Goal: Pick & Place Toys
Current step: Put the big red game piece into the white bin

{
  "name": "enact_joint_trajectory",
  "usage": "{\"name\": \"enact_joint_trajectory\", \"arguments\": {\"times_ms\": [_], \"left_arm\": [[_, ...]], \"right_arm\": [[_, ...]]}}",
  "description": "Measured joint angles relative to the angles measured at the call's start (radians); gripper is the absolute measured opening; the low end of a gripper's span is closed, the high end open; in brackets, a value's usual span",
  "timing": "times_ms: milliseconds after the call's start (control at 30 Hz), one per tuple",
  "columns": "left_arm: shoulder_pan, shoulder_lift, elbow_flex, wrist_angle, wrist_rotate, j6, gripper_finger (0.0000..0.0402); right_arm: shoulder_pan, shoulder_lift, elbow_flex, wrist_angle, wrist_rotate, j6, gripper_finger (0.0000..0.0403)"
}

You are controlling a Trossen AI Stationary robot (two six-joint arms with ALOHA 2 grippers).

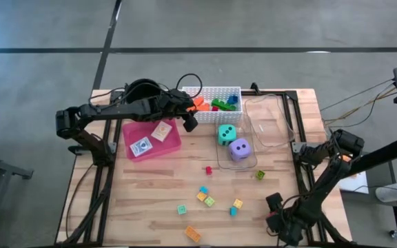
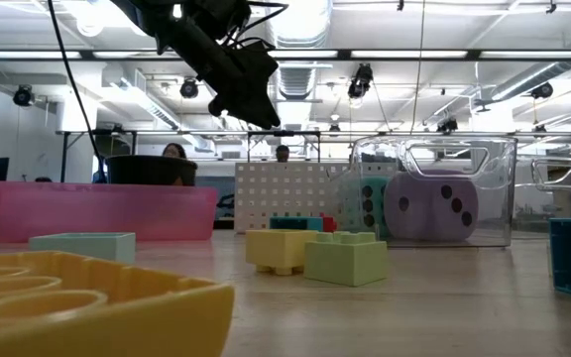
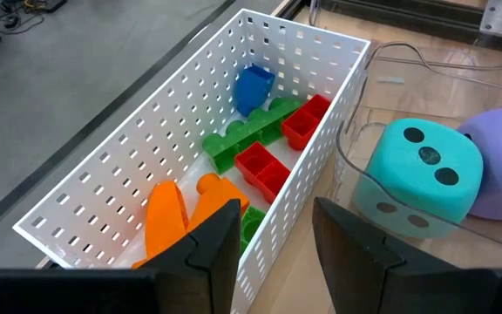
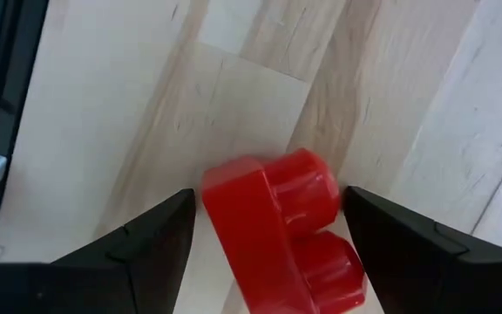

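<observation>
My right gripper (image 4: 270, 208) stands open near the table's front right (image 1: 276, 215), pointing down, one finger on each side of a red block (image 4: 281, 231) that lies on the wood. Small gaps show at both sides, so no touch shows. My left gripper (image 3: 277, 218) hangs above the near left corner of the white basket (image 1: 212, 93), its fingers a little apart with nothing between them. The basket holds red (image 3: 262, 166), green (image 3: 247, 131), blue (image 3: 253, 87) and orange (image 3: 166, 214) blocks. Teal (image 1: 227, 133) and purple (image 1: 239, 148) dice sit in a clear box (image 1: 248, 164).
A pink tray (image 1: 131, 129) with two cards (image 1: 162, 131) lies left of the dice. A second clear box (image 1: 271, 124) stands at the back right. Several loose blocks (image 1: 209, 201) lie scattered over the near middle of the table, and a small red one (image 1: 209, 169) lies below the dice.
</observation>
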Motion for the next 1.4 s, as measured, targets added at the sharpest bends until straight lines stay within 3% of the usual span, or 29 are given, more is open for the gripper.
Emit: {"name": "enact_joint_trajectory", "arguments": {"times_ms": [767, 1100, 1400], "left_arm": [[0.0, 0.0, 0.0, 0.0, 0.0, 0.0, 0.0149], [0.0, 0.0, 0.0, 0.0, 0.0, 0.0, 0.0149], [0.0, 0.0, 0.0, 0.0, 0.0, 0.0, 0.0149]], "right_arm": [[0.0, 0.001, -0.006, 0.022, 0.022, 0.017, 0.0293], [-0.003, 0.002, -0.006, 0.044, 0.029, 0.02, 0.0215], [-0.034, 0.002, -0.008, 0.047, 0.018, 0.028, 0.0201]]}}
